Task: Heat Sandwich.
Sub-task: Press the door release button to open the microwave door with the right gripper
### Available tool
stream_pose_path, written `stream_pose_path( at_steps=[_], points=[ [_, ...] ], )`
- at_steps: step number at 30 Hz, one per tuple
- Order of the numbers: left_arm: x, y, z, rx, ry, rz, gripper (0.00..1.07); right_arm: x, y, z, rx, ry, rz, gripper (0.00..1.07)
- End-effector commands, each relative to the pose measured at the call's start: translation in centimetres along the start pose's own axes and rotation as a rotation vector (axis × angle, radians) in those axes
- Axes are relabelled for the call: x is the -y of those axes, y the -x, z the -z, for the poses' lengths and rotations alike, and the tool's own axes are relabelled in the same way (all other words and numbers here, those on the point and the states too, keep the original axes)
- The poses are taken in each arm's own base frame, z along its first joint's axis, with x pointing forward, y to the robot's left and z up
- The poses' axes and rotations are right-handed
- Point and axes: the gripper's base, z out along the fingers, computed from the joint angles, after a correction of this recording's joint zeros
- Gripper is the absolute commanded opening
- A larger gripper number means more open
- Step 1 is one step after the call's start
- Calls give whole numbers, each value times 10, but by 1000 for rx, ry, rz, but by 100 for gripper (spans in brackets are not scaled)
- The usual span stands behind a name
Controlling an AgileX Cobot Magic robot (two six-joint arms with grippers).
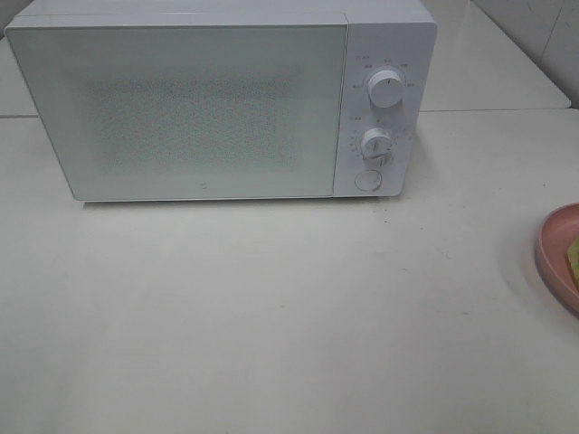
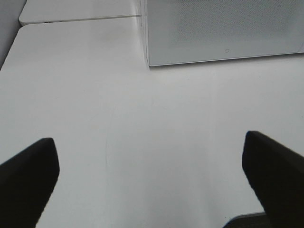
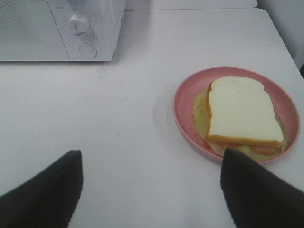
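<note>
Sandwich [image 3: 242,114] lies flat on the pink plate [image 3: 183,97], white slice on top, yellow-green filling showing at the edges. The plate is on the white table [image 3: 142,104], right of the microwave [image 1: 181,108] and well apart from it (door shut). Right gripper [image 3: 151,154] has its jaws spread and empty, near the plate. Left gripper [image 2: 148,140] is spread wide and empty, over the table by the microwave's front left corner.

The high camera looks steeply down on the microwave [image 1: 181,108] and tabletop [image 1: 271,316], clipping the pink plate [image 1: 545,244] at its right edge; the left wrist camera looks low past the left tool [image 2: 149,140] to the microwave's door corner; the right wrist camera, past the right tool [image 3: 151,153], shares plate and microwave.
</note>
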Motion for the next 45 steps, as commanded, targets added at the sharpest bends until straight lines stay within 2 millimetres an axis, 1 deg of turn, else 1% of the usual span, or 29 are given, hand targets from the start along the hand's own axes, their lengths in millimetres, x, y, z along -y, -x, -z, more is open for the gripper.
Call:
stream_pose_path(
  at_steps=[1, 14, 17, 18, 19, 21, 22, 24, 26, 27, 31, 32, 36, 37, 39, 41, 43, 45],
  points=[
    [0, -1, 3, 38, 6, -5, 103, 0, -2, 3, 36, -2, -2, 76],
    [0, -1, 3, 38, 6, -5, 103, 0, -1, 4, 38, -1, -2, 76],
    [0, -1, 3, 38, 6, -5, 103, -1, 7, 6, 34, -1, -2, 76],
    [0, -1, 3, 38, 6, -5, 103, -1, 7, 6, 34, -1, -2, 76],
    [0, -1, 3, 38, 6, -5, 103, -1, 14, 7, 28, -2, -2, 76],
    [0, -1, 3, 38, 6, -5, 103, -1, 21, 7, 14, -3, -2, 76],
    [0, -1, 3, 38, 6, -5, 103, -1, 21, 7, 14, -3, -2, 76],
    [0, -1, 3, 38, 6, -5, 103, -1, 30, 2, -22, -4, -2, 76],
    [0, -1, 3, 38, 6, -5, 103, -1, 35, -4, -54, -5, -3, 76],
    [0, -1, 3, 38, 6, -5, 103, -1, 35, -4, -54, -5, -3, 76],
    [0, -1, 3, 38, 6, -5, 103, -2, 46, -22, -121, -8, -4, 76],
    [0, -1, 3, 38, 6, -5, 103, -2, 46, -22, -121, -8, -4, 76],
    [0, -1, 3, 38, 6, -5, 103, -2, 57, -36, -130, -8, -4, 76],
    [0, -1, 3, 38, 6, -5, 103, -2, 57, -36, -130, -8, -4, 76],
    [0, -1, 3, 38, 6, -5, 103, -2, 61, -43, -133, -9, -4, 76],
    [0, -1, 3, 38, 6, -5, 103, -2, 66, -54, -146, -10, -4, 76],
    [0, -1, 3, 38, 6, -5, 103, -2, 67, -56, -144, -10, -4, 76],
    [0, -1, 3, 38, 6, -5, 103, -2, 71, -68, -147, -11, -5, 76]
  ],
)
